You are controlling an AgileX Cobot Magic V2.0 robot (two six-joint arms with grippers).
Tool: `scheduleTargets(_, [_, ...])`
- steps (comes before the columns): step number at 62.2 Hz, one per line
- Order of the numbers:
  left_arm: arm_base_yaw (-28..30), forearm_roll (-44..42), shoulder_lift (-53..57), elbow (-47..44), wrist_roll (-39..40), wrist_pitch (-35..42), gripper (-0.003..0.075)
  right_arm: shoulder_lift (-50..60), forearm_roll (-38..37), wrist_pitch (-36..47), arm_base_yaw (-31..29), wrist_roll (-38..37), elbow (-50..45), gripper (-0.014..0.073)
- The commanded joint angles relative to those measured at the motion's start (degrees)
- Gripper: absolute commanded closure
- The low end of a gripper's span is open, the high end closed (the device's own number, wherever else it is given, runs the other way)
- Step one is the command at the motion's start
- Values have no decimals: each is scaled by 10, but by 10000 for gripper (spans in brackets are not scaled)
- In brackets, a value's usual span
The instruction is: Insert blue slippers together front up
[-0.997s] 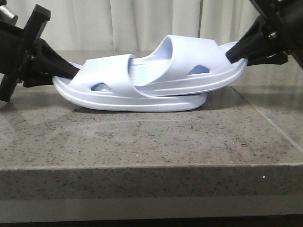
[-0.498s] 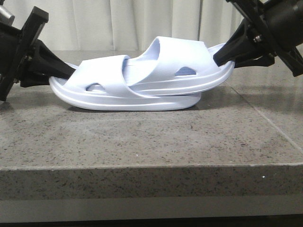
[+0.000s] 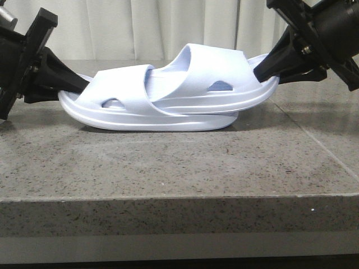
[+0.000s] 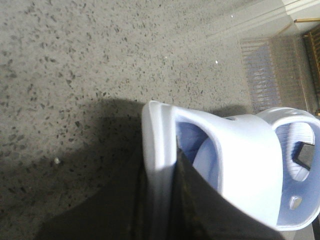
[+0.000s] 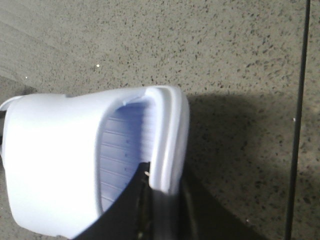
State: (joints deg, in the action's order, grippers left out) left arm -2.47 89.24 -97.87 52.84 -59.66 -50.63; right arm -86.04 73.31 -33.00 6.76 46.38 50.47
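Observation:
Two pale blue slippers lie nested on the table in the front view. The lower slipper (image 3: pixel 140 117) rests flat on its sole. The upper slipper (image 3: pixel 219 67) lies tilted on it, its heel end pushed under the lower one's strap. My left gripper (image 3: pixel 78 87) is shut on the lower slipper's left end, seen in the left wrist view as fingers clamping the sole rim (image 4: pixel 160 140). My right gripper (image 3: pixel 265 70) is shut on the upper slipper's raised right end, with its sole edge (image 5: pixel 170 130) clamped between the fingers.
The grey speckled stone table (image 3: pixel 168 168) has its front edge (image 3: pixel 179 197) near the camera and a seam line (image 3: pixel 317 143) at the right. A white curtain (image 3: pixel 140 28) hangs behind.
My right gripper has pushed the upper slipper left, deeper under the lower slipper's strap. The lower slipper shifted slightly left. Little has moved in the last half second.

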Motion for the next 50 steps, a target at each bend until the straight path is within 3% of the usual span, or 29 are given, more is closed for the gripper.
scheduleTargets(1, [-8,34,21,11,3,-48,741,19,-25,-58,0,7,13,541])
scheduleTargets(13, [-8,34,21,11,3,-49,741,40,-43,-97,-57,6,13,166])
scheduleTargets(22, [-8,34,21,11,3,-49,741,65,-58,-128,-116,6,14,-5])
scheduleTargets(39, [-8,34,21,11,3,-47,741,124,-101,-170,-211,0,14,-21])
scheduleTargets(50, [-8,35,21,11,3,-47,741,192,-101,-215,-228,0,14,-20])
